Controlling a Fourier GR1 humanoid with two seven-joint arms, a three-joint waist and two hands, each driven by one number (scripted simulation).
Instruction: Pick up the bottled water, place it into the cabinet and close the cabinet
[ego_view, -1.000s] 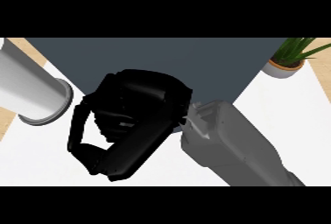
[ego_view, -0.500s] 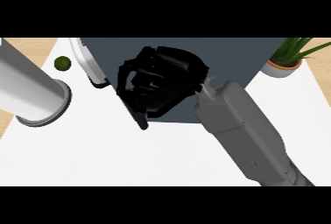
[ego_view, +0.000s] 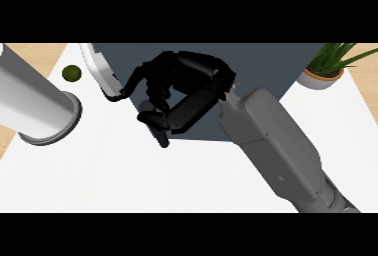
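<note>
The dark grey cabinet (ego_view: 258, 62) stands at the back of the white counter. Its dark grey door is swung shut, and a separate white object stands at the cabinet's left side. My right hand (ego_view: 193, 100) hovers over the cabinet's front left corner on its grey forearm, which comes in from the lower right. The fingers are loosely bent and hold nothing; one fingertip (ego_view: 118, 95) reaches the white object's lower edge in the picture. No bottled water shows anywhere. Of my left arm nothing is seen; a white cylinder with a grey rim stands at the left edge.
A small green round fruit (ego_view: 71, 73) lies on the counter left of the white object. A potted plant (ego_view: 325, 67) stands at the back right, beside the cabinet. White counter (ego_view: 148, 180) spreads in front of the cabinet.
My right hand has risen toward the cabinet's front left corner and its fingers have uncurled. The white object and the green fruit have come into view at the left.
</note>
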